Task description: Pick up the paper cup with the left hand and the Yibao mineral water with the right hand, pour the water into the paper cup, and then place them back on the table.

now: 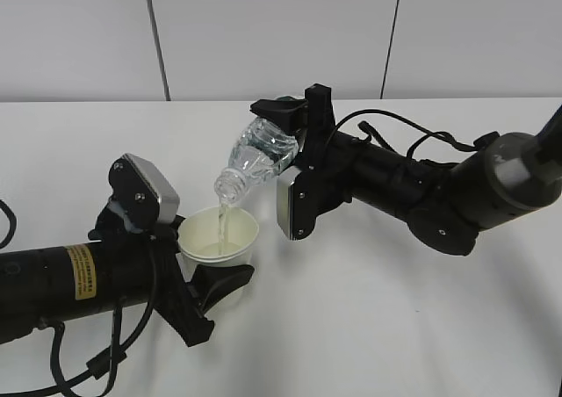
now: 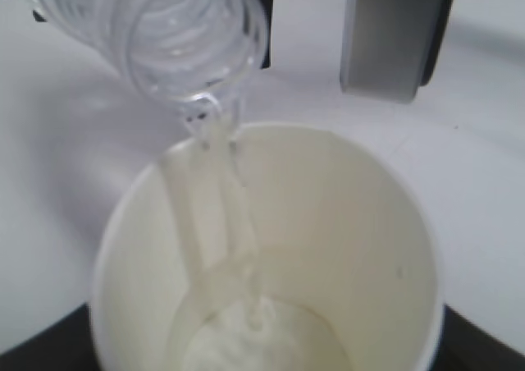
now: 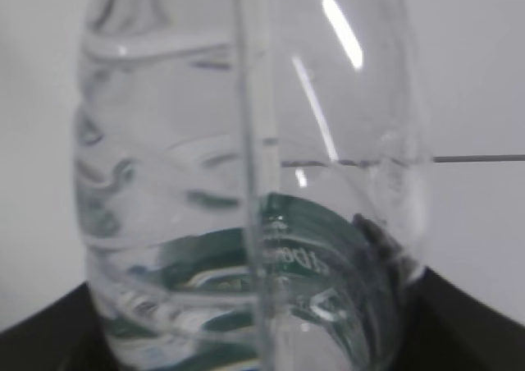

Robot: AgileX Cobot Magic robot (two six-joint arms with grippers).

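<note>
My left gripper [image 1: 211, 270] is shut on the white paper cup [image 1: 219, 239] and holds it upright just above the table [image 1: 369, 327]. My right gripper [image 1: 294, 138] is shut on the Yibao mineral water bottle [image 1: 259, 155], tilted neck-down to the left over the cup. A thin stream of water runs from the neck into the cup. In the left wrist view the cup [image 2: 344, 223] fills the frame with water pooling at its bottom, and the bottle neck [image 2: 189, 43] hangs above its rim. In the right wrist view the bottle [image 3: 246, 182] fills the frame, its green label low down.
The white tabletop stretches around both arms. A pale wall with dark vertical seams [image 1: 156, 37] stands behind. Black cables [image 1: 413, 138] loop over the right arm.
</note>
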